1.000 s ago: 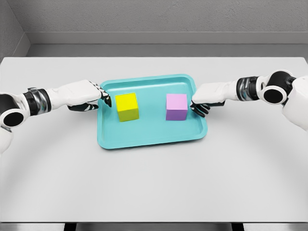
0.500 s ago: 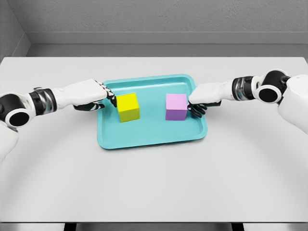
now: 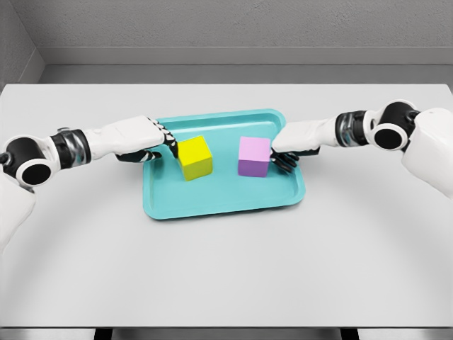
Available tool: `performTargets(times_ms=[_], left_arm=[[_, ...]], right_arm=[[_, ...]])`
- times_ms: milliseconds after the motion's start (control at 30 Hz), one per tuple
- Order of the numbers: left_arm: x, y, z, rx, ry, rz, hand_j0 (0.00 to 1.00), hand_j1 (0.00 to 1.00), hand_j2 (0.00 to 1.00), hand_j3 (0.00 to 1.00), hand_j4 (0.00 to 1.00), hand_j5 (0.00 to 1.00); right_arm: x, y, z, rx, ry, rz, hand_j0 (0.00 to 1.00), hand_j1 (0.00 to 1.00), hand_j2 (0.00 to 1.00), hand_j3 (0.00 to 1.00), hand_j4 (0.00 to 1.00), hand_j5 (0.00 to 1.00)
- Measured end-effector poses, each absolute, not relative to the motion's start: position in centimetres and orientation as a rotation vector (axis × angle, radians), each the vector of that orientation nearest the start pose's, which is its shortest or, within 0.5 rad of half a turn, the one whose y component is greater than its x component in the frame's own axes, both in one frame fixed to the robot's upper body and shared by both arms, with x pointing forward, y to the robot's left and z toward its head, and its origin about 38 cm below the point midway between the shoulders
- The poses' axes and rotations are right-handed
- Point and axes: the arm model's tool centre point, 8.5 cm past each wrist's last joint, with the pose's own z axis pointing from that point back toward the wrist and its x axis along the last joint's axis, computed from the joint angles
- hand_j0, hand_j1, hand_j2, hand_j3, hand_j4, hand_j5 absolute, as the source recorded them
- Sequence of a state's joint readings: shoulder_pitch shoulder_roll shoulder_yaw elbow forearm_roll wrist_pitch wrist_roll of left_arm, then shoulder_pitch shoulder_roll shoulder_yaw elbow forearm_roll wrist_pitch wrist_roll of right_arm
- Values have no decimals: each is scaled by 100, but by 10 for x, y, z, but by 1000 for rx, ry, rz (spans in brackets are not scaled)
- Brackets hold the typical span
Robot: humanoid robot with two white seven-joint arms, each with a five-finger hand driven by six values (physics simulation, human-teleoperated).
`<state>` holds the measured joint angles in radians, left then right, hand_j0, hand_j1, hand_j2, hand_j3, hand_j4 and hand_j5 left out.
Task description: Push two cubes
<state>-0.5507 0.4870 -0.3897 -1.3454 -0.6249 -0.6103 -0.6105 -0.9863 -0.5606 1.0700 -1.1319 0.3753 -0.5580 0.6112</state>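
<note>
A yellow cube [image 3: 195, 156] and a purple cube [image 3: 254, 156] sit inside a teal tray [image 3: 219, 198] at the middle of the table. My left hand [image 3: 164, 146] reaches in over the tray's left rim, its curled fingertips touching the yellow cube's left face. My right hand [image 3: 281, 156] comes in over the right rim, fingers curled, pressed against the purple cube's right face. Neither hand grasps a cube. The two cubes stand apart with a gap of tray floor between them.
The tray rests on a wide grey-white table [image 3: 226, 269]. A grey wall runs behind the table's far edge.
Both hands have moved inward over the tray rims. The yellow cube has slid right and the purple cube left, narrowing the gap between them.
</note>
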Motion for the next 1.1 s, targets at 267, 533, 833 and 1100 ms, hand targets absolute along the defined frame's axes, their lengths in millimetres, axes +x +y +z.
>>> performTargets(times_ms=[267, 533, 833, 1100], left_arm=[[462, 249, 171, 392, -1437, -1998, 57, 57, 57, 57, 57, 57], [466, 245, 168, 381, -1441, -1983, 57, 57, 57, 57, 57, 57], [467, 233, 166, 361, -1463, -1981, 57, 57, 57, 57, 57, 57], [467, 245, 168, 377, -1444, -1977, 56, 56, 56, 56, 56, 56]], right_arm=[[491, -197, 172, -197, -1158, 2321, 10, 10, 10, 10, 10, 10], [492, -190, 170, -187, -1160, 2325, 10, 10, 10, 10, 10, 10], [498, -198, 167, -198, -1134, 2303, 10, 10, 10, 10, 10, 10], [506, -199, 165, -202, -1118, 2275, 10, 10, 10, 10, 10, 10]])
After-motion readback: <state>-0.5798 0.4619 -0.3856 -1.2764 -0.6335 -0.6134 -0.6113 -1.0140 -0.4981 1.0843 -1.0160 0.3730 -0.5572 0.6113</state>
